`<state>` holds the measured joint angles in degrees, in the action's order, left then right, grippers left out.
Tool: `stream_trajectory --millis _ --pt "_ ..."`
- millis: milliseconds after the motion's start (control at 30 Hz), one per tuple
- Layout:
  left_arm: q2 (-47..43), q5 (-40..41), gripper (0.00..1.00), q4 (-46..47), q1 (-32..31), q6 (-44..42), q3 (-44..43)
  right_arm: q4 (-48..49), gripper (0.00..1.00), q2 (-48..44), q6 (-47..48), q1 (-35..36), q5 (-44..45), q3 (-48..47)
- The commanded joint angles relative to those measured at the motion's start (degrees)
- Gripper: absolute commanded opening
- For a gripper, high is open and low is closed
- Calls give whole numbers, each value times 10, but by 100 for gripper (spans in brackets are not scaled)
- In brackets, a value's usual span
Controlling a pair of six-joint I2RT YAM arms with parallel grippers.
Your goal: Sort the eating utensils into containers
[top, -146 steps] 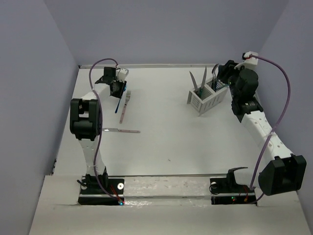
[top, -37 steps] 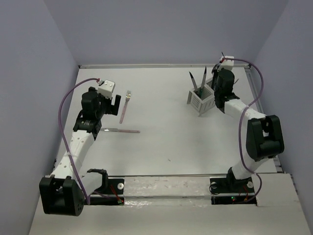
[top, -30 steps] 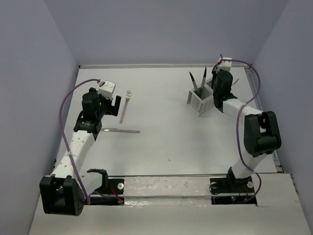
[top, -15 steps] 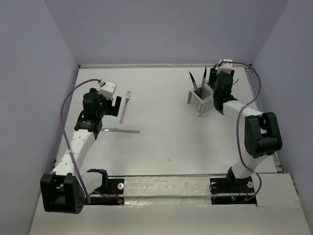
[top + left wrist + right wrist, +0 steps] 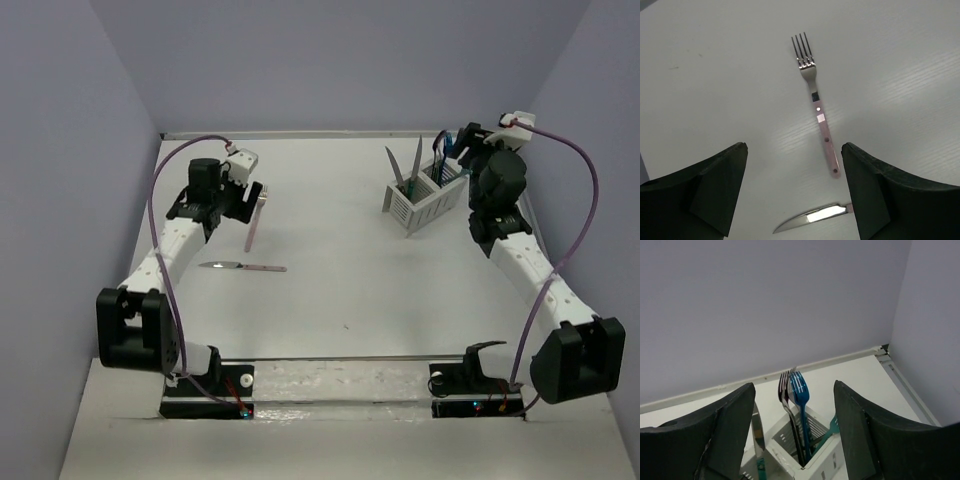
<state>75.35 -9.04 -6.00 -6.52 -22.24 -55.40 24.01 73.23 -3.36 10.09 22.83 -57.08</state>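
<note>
A pink-handled fork [image 5: 254, 224] lies at the left of the table, tines pointing away; it also shows in the left wrist view [image 5: 819, 117]. A pink-handled knife [image 5: 243, 266] lies nearer, and its blade [image 5: 814, 218] shows between my fingers. My left gripper [image 5: 247, 195] [image 5: 795, 200] is open and empty above the fork's handle end. The white slatted caddy [image 5: 424, 203] [image 5: 827, 457] holds two knives [image 5: 416, 160] in its left compartment and a blue fork [image 5: 801, 390], a dark fork and a teal one in its right. My right gripper [image 5: 462, 140] [image 5: 792, 437] is open and empty, above and to the right of the caddy.
Lilac walls close the table on three sides. A metal strip [image 5: 300, 133] runs along the far edge. The right wall stands close beside the caddy and my right arm [image 5: 520, 250]. The arm bases sit at the near edge.
My left gripper has swung up and right to sit over the pink fork. My right wrist has drawn back to the right of the caddy. The fork and the knife have not moved.
</note>
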Motion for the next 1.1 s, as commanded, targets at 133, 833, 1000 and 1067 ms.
stream_trajectory --millis 133,833,1000,1067 --pt "228 -47 76 -131 -39 -17 -172 -158 65 -67 -125 -4 -170 -23" --pt "360 24 16 -113 -42 -18 -173 -193 64 -83 -119 1 -189 -11" --pt "325 20 0 -72 -42 3 -140 -200 65 -98 -116 1 -204 -13" --pt "272 33 0 -22 -42 23 -105 -201 68 -101 -126 1 -223 -17"
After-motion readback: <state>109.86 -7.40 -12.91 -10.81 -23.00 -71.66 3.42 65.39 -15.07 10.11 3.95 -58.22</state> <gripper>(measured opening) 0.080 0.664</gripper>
